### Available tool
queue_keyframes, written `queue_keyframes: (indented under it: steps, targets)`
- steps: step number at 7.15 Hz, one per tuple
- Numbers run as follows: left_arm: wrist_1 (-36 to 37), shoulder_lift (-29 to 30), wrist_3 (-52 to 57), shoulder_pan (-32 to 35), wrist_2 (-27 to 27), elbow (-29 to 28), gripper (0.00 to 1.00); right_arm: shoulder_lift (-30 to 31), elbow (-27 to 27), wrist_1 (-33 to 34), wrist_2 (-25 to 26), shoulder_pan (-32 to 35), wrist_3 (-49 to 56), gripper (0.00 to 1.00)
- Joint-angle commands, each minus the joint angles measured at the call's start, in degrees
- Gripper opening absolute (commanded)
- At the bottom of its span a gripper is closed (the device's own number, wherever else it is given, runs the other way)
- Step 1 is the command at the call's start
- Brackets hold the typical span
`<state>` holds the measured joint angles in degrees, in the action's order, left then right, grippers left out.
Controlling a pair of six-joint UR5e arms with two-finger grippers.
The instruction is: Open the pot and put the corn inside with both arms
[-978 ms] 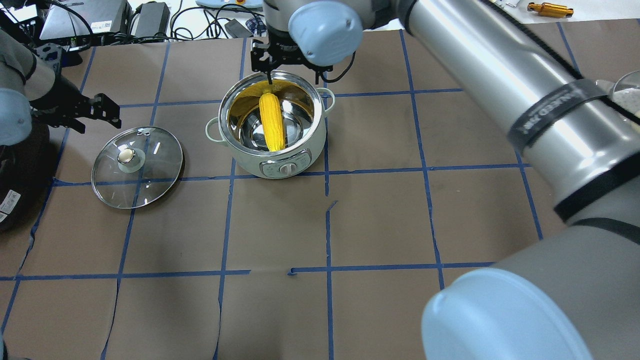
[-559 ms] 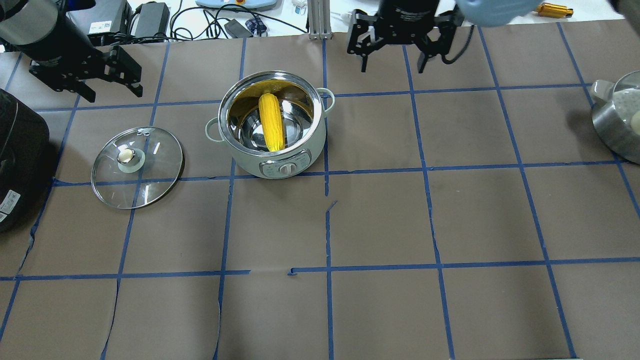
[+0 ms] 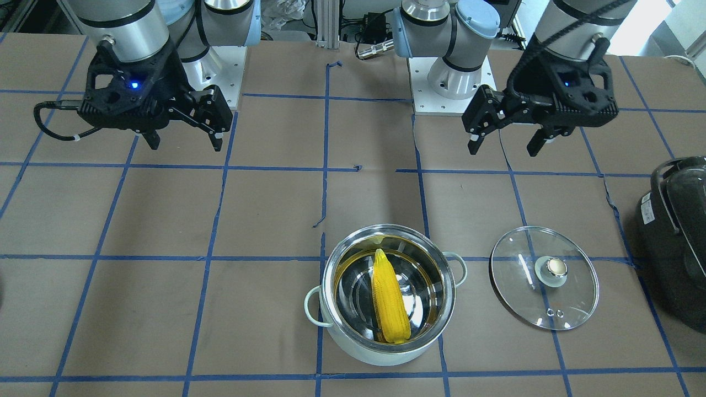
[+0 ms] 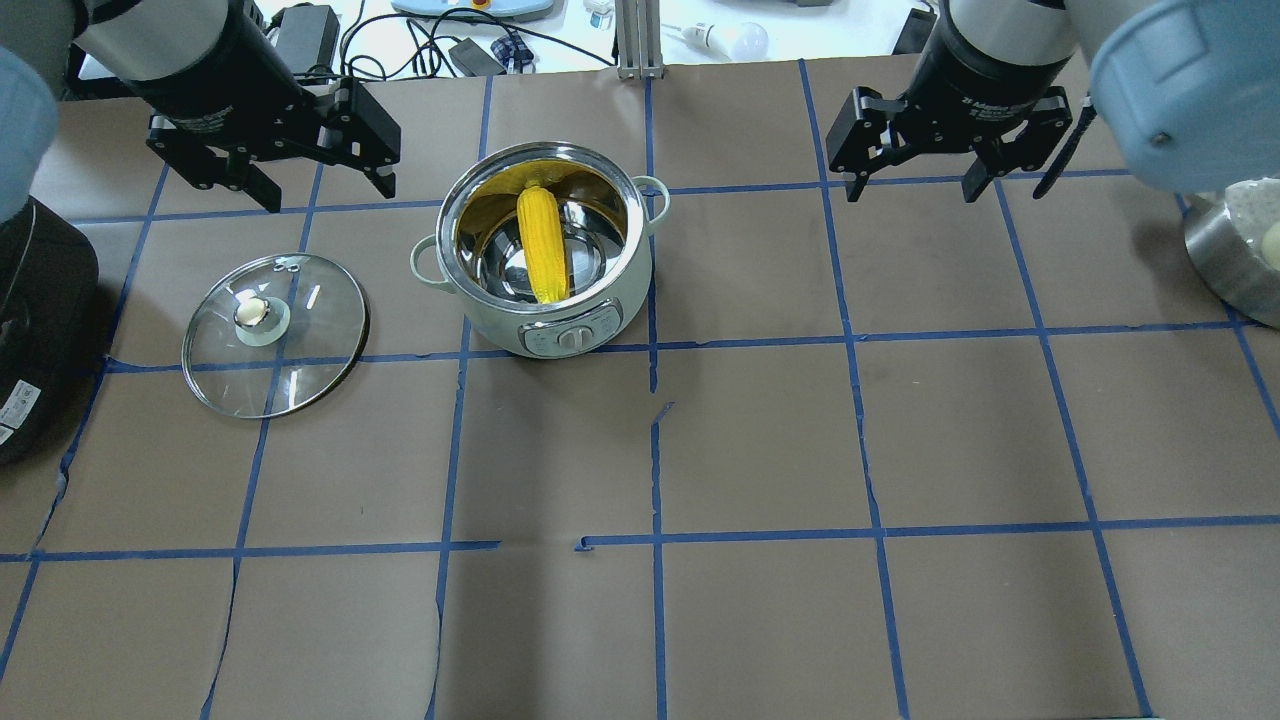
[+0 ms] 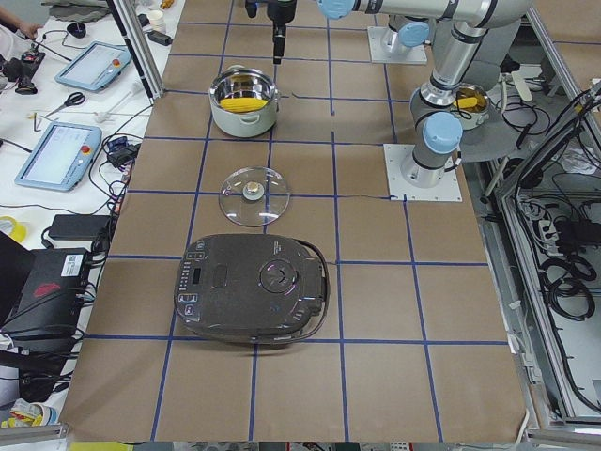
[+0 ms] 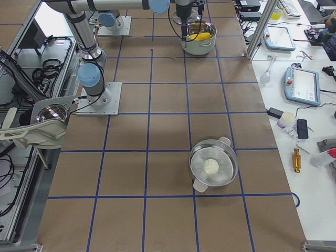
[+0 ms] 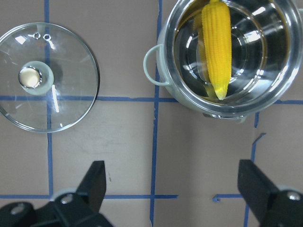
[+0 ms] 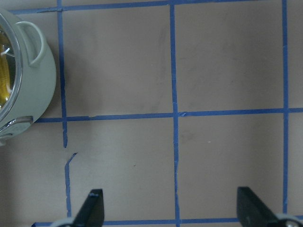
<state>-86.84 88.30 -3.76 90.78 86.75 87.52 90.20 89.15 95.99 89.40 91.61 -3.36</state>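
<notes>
Pot: the round pale mint-green pot with a shiny steel interior [image 4: 620, 310] is standing uncovered on the worktop, left of centre in the overhead view, with its dial panel facing the robot.
Corn: the bright yellow tapered cob of toy corn [image 4: 541, 243] is lying inside the pot. Its thicker end is leaning against the far wall and its pointed end is facing the robot's side.
Lid: the round glass lid with a metal knob [image 4: 275, 333] is lying flat on the worktop, knob up. It is sitting to the pot's left and apart from it, between the pot and the appliance.
Left gripper: the black two-finger left gripper [image 4: 320, 185] is hovering above the worktop beyond the lid, to the pot's left. Its fingers are spread wide and are gripping nothing.
Right gripper: the black two-finger right gripper [image 4: 912, 185] is hovering well to the pot's right, released and empty.
Worktop: the brown paper-covered worktop with a blue tape grid [image 4: 760, 440] is carrying everything listed.
Appliance: the bulky black appliance with a handle [image 4: 40, 320] is sitting at the left edge.
Second vessel: a steel pot [image 4: 1235, 260] is showing at the right edge.
</notes>
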Motion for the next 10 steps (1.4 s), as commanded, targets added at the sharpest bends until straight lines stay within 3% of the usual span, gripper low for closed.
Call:
queue_keyframes:
  steps: [1,6,10]
  targets:
    - [-0.09,-0.32,-0.90,1.16,0.35,-0.07,1.00,-0.11,-1.08,0.95,2.79,-0.29,0.55,1.00]
    - [0.26,-0.41,-0.72,-0.77,0.79,0.28,1.00,-0.73,-1.34,3.15,2.27,-0.03,-0.41,1.00]
    - [0.35,-0.41,2.52,-0.87,6.04,0.37,1.00,-0.82,-1.26,3.24,2.27,0.06,-2.51,1.00]
